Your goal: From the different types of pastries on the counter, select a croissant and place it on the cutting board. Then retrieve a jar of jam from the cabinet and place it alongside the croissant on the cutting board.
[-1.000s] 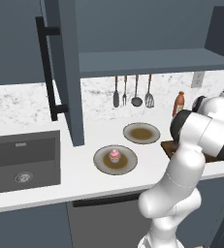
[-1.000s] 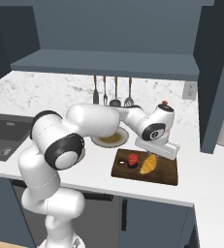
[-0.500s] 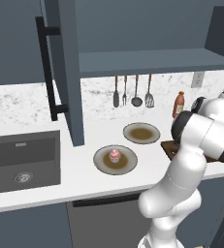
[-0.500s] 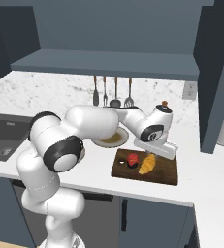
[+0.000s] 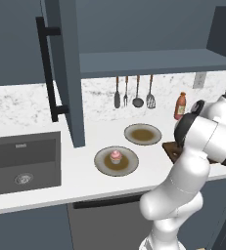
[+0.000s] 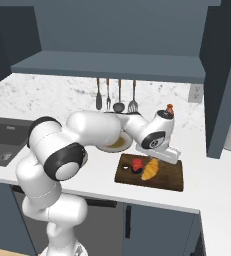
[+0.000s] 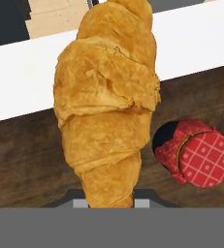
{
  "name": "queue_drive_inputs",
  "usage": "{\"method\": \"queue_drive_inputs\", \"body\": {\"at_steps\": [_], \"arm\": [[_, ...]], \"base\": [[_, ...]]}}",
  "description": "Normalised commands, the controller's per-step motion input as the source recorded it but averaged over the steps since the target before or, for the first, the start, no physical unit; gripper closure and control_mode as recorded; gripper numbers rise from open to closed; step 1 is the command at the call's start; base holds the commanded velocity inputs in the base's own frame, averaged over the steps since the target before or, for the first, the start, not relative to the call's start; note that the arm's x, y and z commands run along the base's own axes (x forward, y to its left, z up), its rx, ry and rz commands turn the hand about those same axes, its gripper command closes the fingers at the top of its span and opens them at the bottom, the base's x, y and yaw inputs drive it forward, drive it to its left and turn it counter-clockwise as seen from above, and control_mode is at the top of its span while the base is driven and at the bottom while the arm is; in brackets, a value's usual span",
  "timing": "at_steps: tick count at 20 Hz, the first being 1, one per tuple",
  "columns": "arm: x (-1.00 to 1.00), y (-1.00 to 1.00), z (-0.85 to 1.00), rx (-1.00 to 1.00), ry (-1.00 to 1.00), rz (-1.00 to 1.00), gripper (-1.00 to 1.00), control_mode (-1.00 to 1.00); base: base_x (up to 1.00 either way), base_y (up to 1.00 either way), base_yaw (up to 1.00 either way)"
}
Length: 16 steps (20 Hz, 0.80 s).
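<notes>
The golden croissant [image 7: 108, 106] lies lengthwise between my gripper's [image 7: 109, 201] two tips, which are shut on its near end. It is down at the dark brown cutting board [image 7: 21, 160]; whether it rests on the wood I cannot tell. Right beside it on the board stands the red jar of jam [image 7: 198, 154]. From the right base, the gripper [image 6: 156, 160] is low over the croissant [image 6: 149, 170], the jar [image 6: 136, 164] and the board [image 6: 169, 179]. The pink cupcake [image 5: 116, 156] sits on its plate on the white counter [image 5: 80, 178]. The cabinet door [image 5: 65, 73] stands open.
An empty round plate [image 5: 143, 134] lies behind the cupcake plate [image 5: 104, 163]. An orange-red bottle [image 5: 180, 105] stands at the wall to the right of the hanging utensils [image 5: 134, 92]. The dark sink [image 5: 21, 161] is at the left. My own arm covers most of the board in the left base view.
</notes>
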Motion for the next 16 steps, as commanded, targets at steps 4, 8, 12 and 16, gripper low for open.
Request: {"method": "queue_drive_inputs", "body": {"at_steps": [4, 8, 12, 16], "arm": [[0.02, 0.0, -0.06, 0.0, -0.01, 0.05, 1.0, -1.0], [0.0, 0.0, -0.09, 0.0, 0.0, 0.05, 1.0, -1.0], [0.19, 0.0, -0.02, 0.0, 0.0, 0.07, 1.0, -1.0], [0.17, -0.06, -0.02, 0.0, 0.0, 0.08, 1.0, -1.0]], "base": [[0.0, 0.0, 0.0], [0.0, 0.0, 0.0], [0.0, 0.0, 0.0], [0.0, 0.0, 0.0]]}}
